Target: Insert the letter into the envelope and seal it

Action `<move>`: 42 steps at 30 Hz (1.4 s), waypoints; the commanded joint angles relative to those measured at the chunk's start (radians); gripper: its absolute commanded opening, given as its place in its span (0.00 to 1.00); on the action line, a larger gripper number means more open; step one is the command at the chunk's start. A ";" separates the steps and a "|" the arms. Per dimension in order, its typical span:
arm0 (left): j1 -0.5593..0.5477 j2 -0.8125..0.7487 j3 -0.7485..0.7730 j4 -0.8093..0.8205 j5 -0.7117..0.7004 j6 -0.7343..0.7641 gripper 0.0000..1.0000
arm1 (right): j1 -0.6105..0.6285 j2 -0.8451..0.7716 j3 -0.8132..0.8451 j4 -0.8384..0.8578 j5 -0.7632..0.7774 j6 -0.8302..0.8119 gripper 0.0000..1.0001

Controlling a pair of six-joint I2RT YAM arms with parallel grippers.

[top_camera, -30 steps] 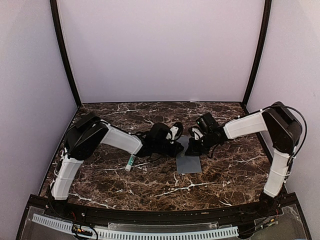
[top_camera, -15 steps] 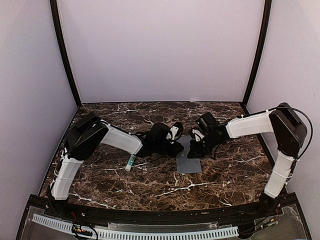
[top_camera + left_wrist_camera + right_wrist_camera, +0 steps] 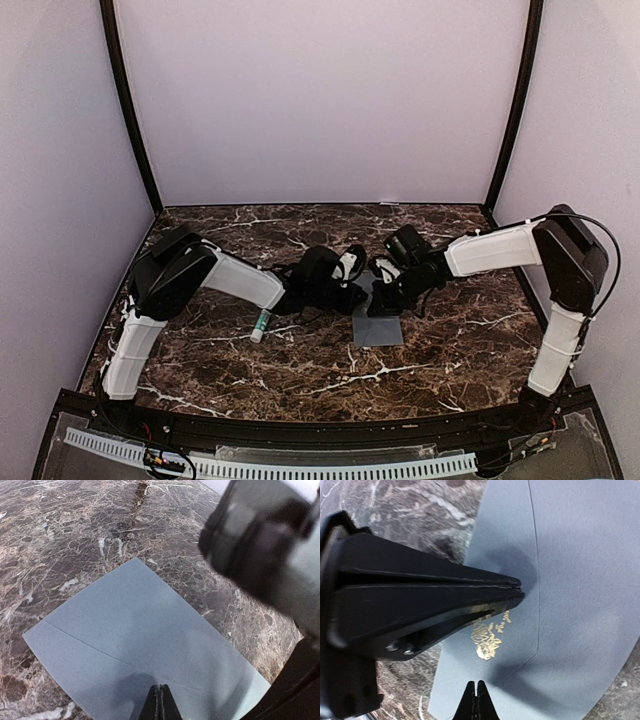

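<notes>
Both jaws shut at the grey envelope point(image 3: 378, 328)
The envelope lies flat on the marble worktop point(image 3: 300, 370), mid-table, between the two arms. The left jaws and the right jaws are each pressed together, holding nothing. They meet low over the envelope's middle, by a gold emblem point(image 3: 489, 641). A white tube point(image 3: 260, 325) lies near the left arm.

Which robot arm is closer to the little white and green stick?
Left. The left arm reaches past just behind the stick; the right arm comes in from the right side of the grey envelope.
</notes>
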 commanded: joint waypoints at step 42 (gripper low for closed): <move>-0.101 -0.336 -0.281 -0.120 -0.022 0.076 0.10 | 0.006 0.090 -0.016 0.052 0.024 0.024 0.00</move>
